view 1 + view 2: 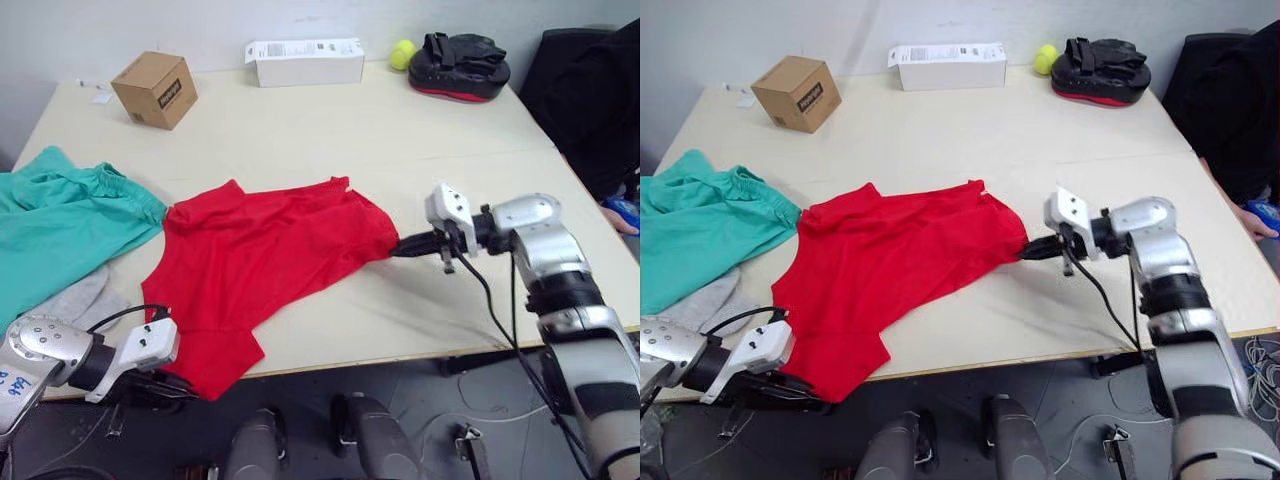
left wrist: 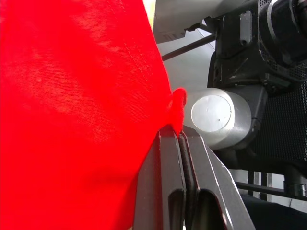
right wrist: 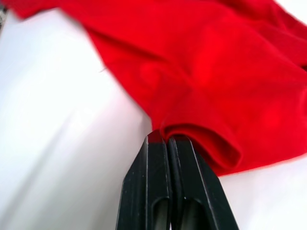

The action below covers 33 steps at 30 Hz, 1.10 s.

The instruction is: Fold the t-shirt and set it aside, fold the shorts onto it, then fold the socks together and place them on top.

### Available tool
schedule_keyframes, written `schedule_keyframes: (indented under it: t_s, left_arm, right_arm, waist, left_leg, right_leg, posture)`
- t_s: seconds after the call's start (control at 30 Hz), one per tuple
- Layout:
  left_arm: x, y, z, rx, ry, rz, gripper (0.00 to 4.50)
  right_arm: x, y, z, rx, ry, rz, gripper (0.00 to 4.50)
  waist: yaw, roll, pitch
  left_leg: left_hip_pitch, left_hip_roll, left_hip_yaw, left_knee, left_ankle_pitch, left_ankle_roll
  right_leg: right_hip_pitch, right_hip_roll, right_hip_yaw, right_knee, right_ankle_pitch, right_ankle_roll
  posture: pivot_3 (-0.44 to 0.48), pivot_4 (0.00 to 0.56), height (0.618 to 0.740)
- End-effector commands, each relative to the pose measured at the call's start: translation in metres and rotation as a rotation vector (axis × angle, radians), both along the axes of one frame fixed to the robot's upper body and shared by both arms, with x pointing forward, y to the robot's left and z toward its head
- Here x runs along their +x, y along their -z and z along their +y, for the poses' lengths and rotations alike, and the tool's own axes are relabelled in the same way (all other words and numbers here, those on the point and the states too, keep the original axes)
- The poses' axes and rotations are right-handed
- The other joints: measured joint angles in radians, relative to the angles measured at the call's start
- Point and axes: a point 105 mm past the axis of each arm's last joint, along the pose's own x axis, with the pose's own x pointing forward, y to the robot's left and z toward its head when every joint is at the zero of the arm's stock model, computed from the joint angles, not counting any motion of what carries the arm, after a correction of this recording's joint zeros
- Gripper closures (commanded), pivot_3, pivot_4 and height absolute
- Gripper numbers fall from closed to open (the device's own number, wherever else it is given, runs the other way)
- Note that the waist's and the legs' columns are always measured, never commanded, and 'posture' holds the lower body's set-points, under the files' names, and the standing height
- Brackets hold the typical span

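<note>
The t-shirt [image 1: 262, 262] lies spread and rumpled near the front edge of the tabletop [image 1: 330, 130], its lower part hanging over that edge. We hold it at two places. Our left gripper [image 2: 181, 130], just below the front edge toward the left corner, has its fingers pressed together on a small fold of the hanging red hem. Our right gripper [image 3: 168, 139], low over the tabletop at the shirt's right side, has its fingers pinching a rolled bit of cloth there.

The shorts [image 1: 55, 228] lie bunched by the left edge, just beside the shirt, and the socks [image 1: 85, 298] peek out in front of them by the front left corner, partly under the teal cloth.

We judge the step in hand to be spreading the shirt out flat before folding. To do it well we should keep both pinches firm, and draw the right held point away from the left one so the shirt is pulled out flat on the table. The left hold is thin and could slip if we pull hard. We should also keep clear of the shorts so they are not dragged.

A cardboard box [image 1: 154, 89], a white carton [image 1: 305, 61], a yellow ball [image 1: 403, 53] and a black pad [image 1: 459, 66] sit along the back edge, the ball right beside the pad.
</note>
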Motion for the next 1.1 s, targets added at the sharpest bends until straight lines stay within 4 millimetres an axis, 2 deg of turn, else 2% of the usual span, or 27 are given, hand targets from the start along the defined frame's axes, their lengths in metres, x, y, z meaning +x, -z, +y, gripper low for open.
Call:
schedule_keyframes:
  t_s: [0.03, 0.23, 0.4, 0.47, 0.73, 0.9, 0.97, 1.1]
  left_arm:
    - [-0.003, -0.006, 0.011, 0.004, -0.015, 0.006, 4.5]
    - [-0.018, -0.008, 0.017, -0.009, 0.0, 0.079, 4.5]
    - [-0.023, -0.01, 0.021, -0.008, 0.006, 0.112, 4.5]
    - [-0.023, -0.011, 0.022, -0.005, 0.008, 0.112, 4.5]
    - [-0.009, -0.016, 0.014, -0.043, -0.007, 0.067, 4.5]
    - [0.008, -0.023, 0.007, -0.1, -0.044, 0.018, 4.5]
    - [0.023, -0.031, 0.002, -0.145, -0.078, -0.031, 4.5]
    - [0.042, -0.044, -0.003, -0.208, -0.129, -0.086, 4.5]
  right_arm:
    - [-0.036, -0.008, -0.01, -0.025, -0.123, -0.042, 4.47]
    - [-0.081, 0.016, -0.03, -0.123, -0.169, -0.067, 4.47]
    - [-0.116, 0.026, -0.037, -0.113, -0.163, 0.051, 4.47]
    - [-0.124, 0.027, -0.038, -0.108, -0.152, 0.08, 4.47]
    - [-0.11, 0.02, -0.034, -0.031, -0.037, 0.11, 4.47]
    - [-0.077, 0.01, -0.033, 0.018, 0.05, 0.063, 4.47]
    - [-0.057, 0.002, -0.031, 0.042, 0.092, 0.014, 4.47]
    - [-0.036, -0.008, -0.029, 0.066, 0.135, -0.033, 4.47]
  waist:
    - [0.002, 0.0, 0.0]
    - [0.0, -0.001, 0.0]
    - [0.005, -0.001, 0.0]
    - [0.003, -0.001, 0.0]
    - [0.004, -0.002, 0.001]
    - [0.002, -0.002, 0.001]
    - [0.002, -0.002, 0.001]
    - [0.004, -0.002, 0.001]
  left_leg:
    - [0.0, 0.0, 0.0, 0.0, 0.0, 0.0]
    - [0.0, 0.0, 0.0, 0.001, -0.002, -0.004]
    - [0.0, -0.001, -0.002, 0.001, -0.003, -0.004]
    - [0.001, -0.001, -0.003, 0.001, -0.004, -0.005]
    - [0.002, -0.002, -0.01, 0.001, -0.005, -0.005]
    - [0.002, -0.002, -0.01, 0.001, -0.005, -0.002]
    - [0.002, -0.002, -0.01, 0.001, -0.004, 0.0]
    - [0.002, -0.002, -0.011, 0.001, -0.004, 0.0]
  right_leg:
    - [0.0, 0.0, 0.0, 0.0, 0.0, 0.0]
    - [0.0, 0.001, 0.0, -0.003, -0.002, 0.0]
    - [0.001, 0.001, -0.001, -0.004, -0.005, 0.0]
    - [0.002, 0.001, -0.001, -0.005, -0.005, 0.0]
    - [0.009, 0.002, -0.003, -0.01, -0.006, -0.002]
    - [0.011, 0.002, -0.003, -0.012, -0.006, -0.001]
    - [0.011, 0.002, -0.003, -0.012, -0.005, 0.0]
    - [0.011, 0.002, -0.003, -0.009, -0.005, 0.001]
  posture:
    - [0.0, 0.15, 0.74]
    - [0.0, 0.15, 0.74]
    - [0.0, 0.15, 0.74]
    - [0.0, 0.15, 0.74]
    - [0.0, 0.15, 0.74]
    - [0.0, 0.15, 0.74]
    - [0.0, 0.15, 0.74]
    - [0.0, 0.15, 0.74]
